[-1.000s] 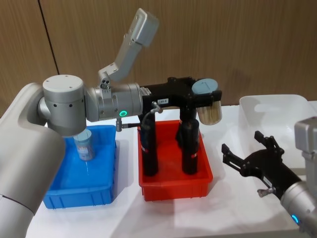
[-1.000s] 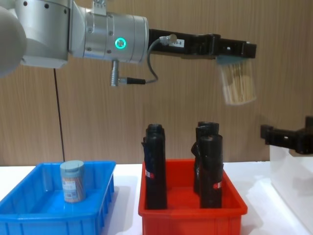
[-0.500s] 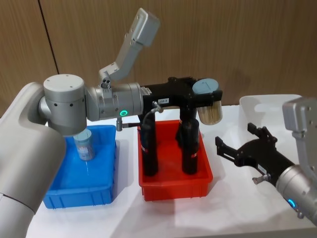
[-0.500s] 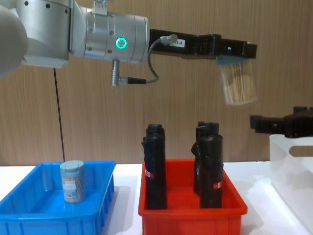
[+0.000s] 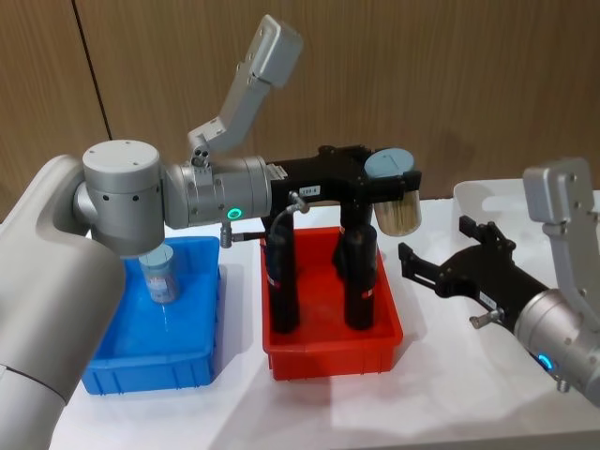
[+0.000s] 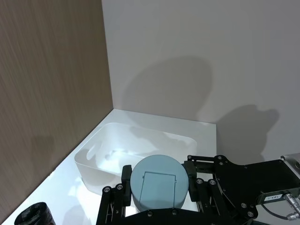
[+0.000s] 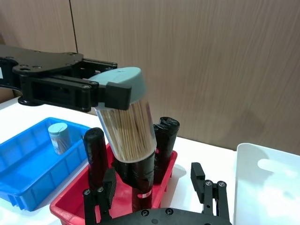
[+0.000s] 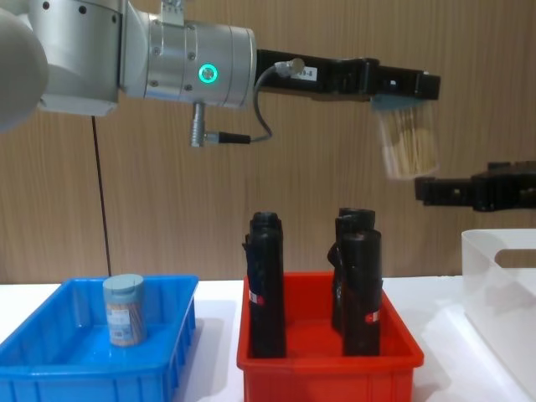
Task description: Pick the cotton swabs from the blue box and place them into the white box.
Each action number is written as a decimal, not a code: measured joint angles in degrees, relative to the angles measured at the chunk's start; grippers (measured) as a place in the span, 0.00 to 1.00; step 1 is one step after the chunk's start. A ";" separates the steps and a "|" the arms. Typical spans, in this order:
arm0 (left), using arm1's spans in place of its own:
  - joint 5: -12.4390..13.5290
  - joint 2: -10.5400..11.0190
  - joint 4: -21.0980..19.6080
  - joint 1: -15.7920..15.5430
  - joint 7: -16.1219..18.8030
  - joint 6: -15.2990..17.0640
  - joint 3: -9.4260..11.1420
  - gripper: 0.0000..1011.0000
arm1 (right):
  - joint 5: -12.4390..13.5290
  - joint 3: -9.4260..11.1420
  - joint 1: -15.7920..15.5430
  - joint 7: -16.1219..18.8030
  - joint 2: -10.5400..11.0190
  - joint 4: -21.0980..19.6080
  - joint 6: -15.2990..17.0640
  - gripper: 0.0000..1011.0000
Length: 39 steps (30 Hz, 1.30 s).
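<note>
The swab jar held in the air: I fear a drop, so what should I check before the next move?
1. Left gripper shut on the jar at its lid: ok.
2. Jar hanging straight: not ok, it tilts.
3. Right gripper open to receive: ok.
4. Right gripper around the jar: not ok, it is apart, lower and to the right.
5. Jar above the white box: not ok, it hangs by the right end of the red bin.
6. Second jar upright in the blue box: ok.
</note>
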 joint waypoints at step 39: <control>-0.01 0.00 0.01 -0.02 0.01 0.00 0.00 0.66 | -2.71 -1.41 4.85 3.53 -3.10 3.06 0.33 0.99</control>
